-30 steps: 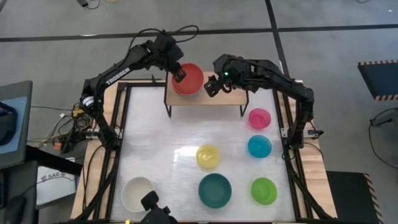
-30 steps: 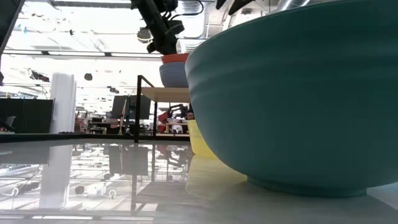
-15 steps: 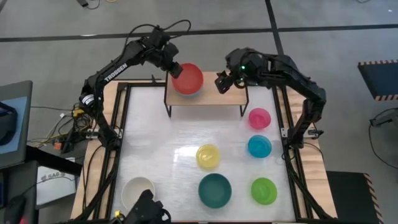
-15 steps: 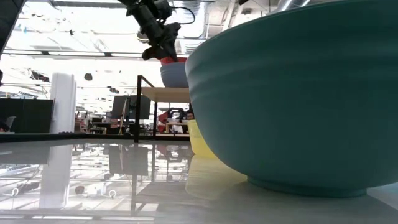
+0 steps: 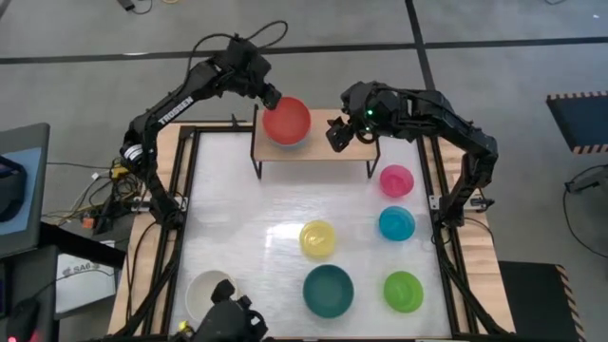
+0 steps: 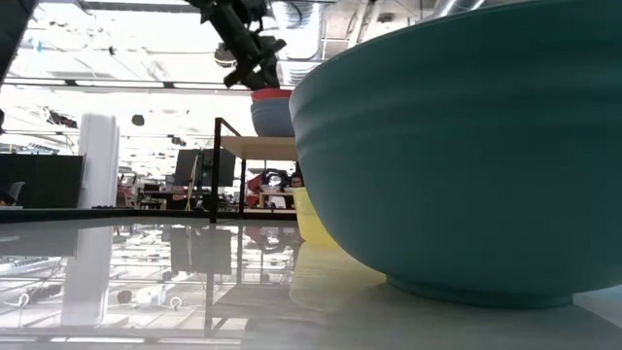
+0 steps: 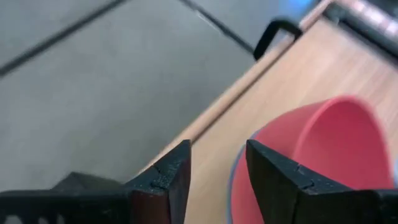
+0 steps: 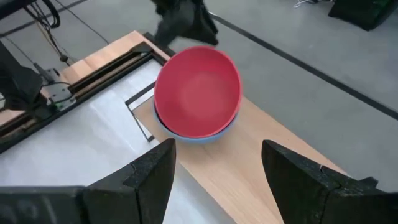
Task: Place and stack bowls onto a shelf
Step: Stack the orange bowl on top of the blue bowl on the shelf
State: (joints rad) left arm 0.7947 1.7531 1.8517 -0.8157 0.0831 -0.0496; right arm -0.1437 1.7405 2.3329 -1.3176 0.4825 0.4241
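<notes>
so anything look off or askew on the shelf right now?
Slightly. The red bowl sits nested in the slate blue bowl at one end of the shelf, tilted rather than flush. Nothing spilled or damaged. The left gripper is open beside the stack.

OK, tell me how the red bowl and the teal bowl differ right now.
The red bowl sits up on the shelf; the teal bowl rests on the table. The red bowl is nested in a blue bowl; the teal bowl stands alone. The open left gripper is right at the red bowl's rim; no gripper is near the teal bowl. Both are round, upright, empty and look similar in size.
</notes>
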